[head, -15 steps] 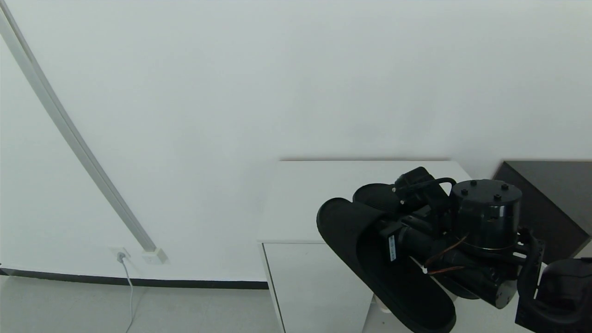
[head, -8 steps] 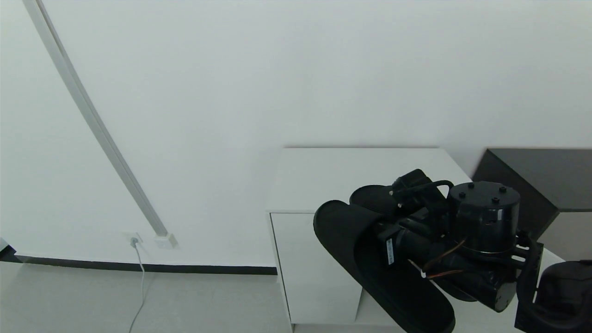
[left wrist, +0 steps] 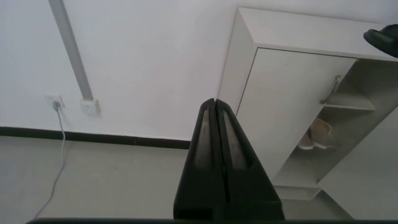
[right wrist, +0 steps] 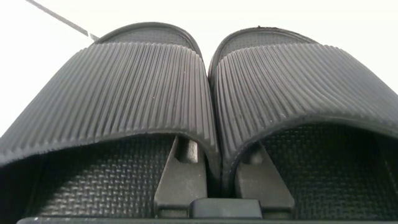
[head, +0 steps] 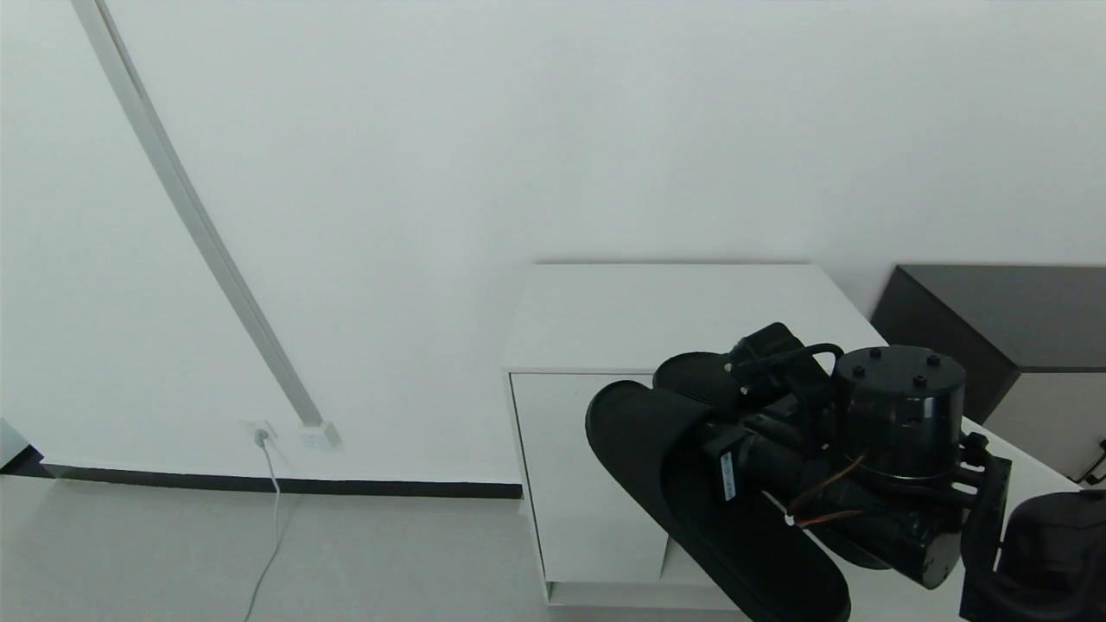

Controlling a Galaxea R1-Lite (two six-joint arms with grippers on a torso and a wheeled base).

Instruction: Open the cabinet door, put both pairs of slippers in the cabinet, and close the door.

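Note:
A pair of black slippers (head: 683, 466) hangs in front of the white cabinet (head: 665, 311) in the head view. My right gripper (right wrist: 219, 177) is shut on them. Its fingers (right wrist: 180, 180) reach in under the ribbed straps (right wrist: 149, 87) and pinch the two inner sides together. My left gripper (left wrist: 215, 149) is shut with nothing in it, held out to the left of the cabinet (left wrist: 298, 31). The cabinet's left front panel (left wrist: 292, 112) carries a handle (left wrist: 329, 90). To its right the inside is open, with shelves and a pair of beige slippers (left wrist: 316, 134) on one.
A dark cabinet (head: 994, 320) stands to the right of the white one. A grey conduit (head: 190, 216) runs slanting down the white wall to an outlet with a cable (head: 259, 432). Bare floor (head: 259, 553) lies to the left of the cabinet.
The whole head picture has shifted, so the camera moved: more of the cabinet's front and the floor shows now. The right gripper keeps the black slippers in the same hold.

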